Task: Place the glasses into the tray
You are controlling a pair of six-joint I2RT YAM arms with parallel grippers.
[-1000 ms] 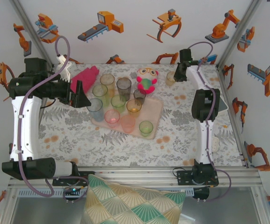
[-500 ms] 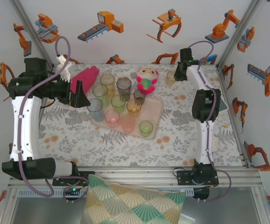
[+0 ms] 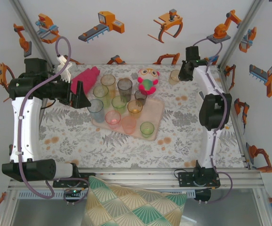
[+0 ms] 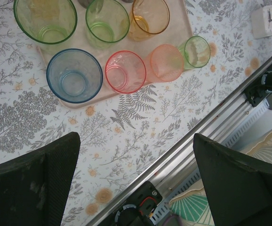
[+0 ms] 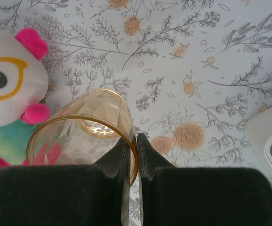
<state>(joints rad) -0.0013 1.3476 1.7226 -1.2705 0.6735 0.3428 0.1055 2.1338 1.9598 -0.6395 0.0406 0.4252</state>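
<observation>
**Inspector:** What do we read on the right gripper [image 5: 132, 141]?

**Technician:** We read it clamped on the amber glass [image 3: 174, 76]. One finger sits inside the rim and one outside, with the wall pinched between them. In the top view this glass lies off the tray [image 3: 157, 110], at 2 o'clock from it. The plush toy [image 3: 148, 80] is at 9 o'clock from the glass. We cannot tell whether the glass base touches the table [image 3: 183, 136].

**Inspector:** And the left gripper [image 3: 82, 96]?

**Technician:** We see its jaws spread wide apart, holding nothing. It hangs at 9 o'clock from the tray, just beside the blue glass [image 3: 96, 109].

**Inspector:** Where do we locate the remaining glasses?

**Technician:** We see them upright and grouped close on the tray. In the left wrist view the blue glass stands on a tray corner, with the pink glass [image 4: 125, 71] at 3 o'clock from it.
</observation>
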